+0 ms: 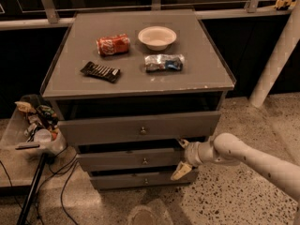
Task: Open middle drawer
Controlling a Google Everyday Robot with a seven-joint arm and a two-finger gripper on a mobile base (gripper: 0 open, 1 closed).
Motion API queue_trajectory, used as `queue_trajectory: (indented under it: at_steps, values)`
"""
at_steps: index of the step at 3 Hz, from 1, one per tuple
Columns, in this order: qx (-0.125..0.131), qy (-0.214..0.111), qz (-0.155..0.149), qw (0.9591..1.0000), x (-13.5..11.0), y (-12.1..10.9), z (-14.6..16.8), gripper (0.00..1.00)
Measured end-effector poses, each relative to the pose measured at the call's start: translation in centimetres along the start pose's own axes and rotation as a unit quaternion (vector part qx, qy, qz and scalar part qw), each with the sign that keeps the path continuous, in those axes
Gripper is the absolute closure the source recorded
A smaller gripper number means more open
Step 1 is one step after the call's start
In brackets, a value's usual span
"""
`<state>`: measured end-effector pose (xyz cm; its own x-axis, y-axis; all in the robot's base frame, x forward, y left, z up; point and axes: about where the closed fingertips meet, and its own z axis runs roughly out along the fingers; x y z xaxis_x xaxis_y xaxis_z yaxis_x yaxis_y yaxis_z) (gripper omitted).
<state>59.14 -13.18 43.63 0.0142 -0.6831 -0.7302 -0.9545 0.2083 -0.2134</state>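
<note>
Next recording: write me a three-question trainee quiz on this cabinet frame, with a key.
1. True or false: the gripper sits at the middle drawer's knob.
2. How many items lie on the cabinet top?
3. Which lies just in front of the white bowl: A red can, B snack packet, C dark bar?
Key: 1 false, it is at that drawer's right end, fingers open; 2 four; 3 B.
</note>
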Motion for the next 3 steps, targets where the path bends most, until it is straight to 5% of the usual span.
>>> queue_trajectory:
  at_steps: [1, 2, 3]
  values:
    - [0.008, 0.014, 0.014, 0.9998, 2.82, -1.26, 1.77, 0.0]
    - [0.008, 0.014, 0.014, 0.9998, 2.82, -1.26, 1.78, 0.0]
    - [0.008, 0.014, 0.014, 0.9998, 2.82, -1.26, 1.78, 0.19]
